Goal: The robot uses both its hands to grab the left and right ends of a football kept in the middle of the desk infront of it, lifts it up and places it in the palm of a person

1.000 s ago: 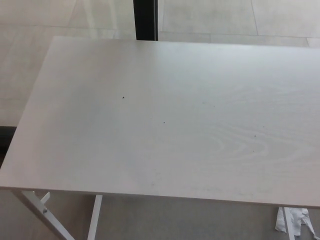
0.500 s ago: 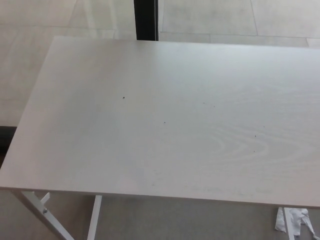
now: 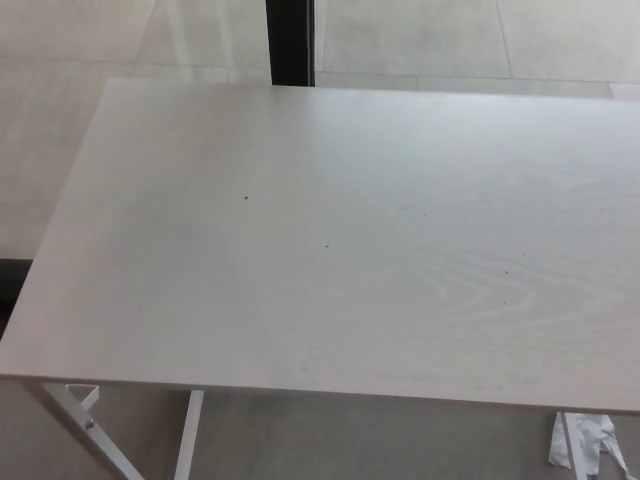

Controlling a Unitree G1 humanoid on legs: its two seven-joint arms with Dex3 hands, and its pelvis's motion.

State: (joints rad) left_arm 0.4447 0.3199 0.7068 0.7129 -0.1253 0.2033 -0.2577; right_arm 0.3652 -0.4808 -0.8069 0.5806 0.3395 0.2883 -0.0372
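neither hand of the robot shows in the frame, so i cannot tell if the fingers are apart or together, and no football and no person's palm are visible on the pale desk (image 3: 330, 250) that fills the picture. only a white crumpled scrap (image 3: 588, 442) lies on the floor at the lower right. the risk, i judge, is that the hands reach to the middle of the desk and close on nothing.

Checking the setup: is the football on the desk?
No. The desk shows only bare pale wood with some small specks; no football or hands in view.
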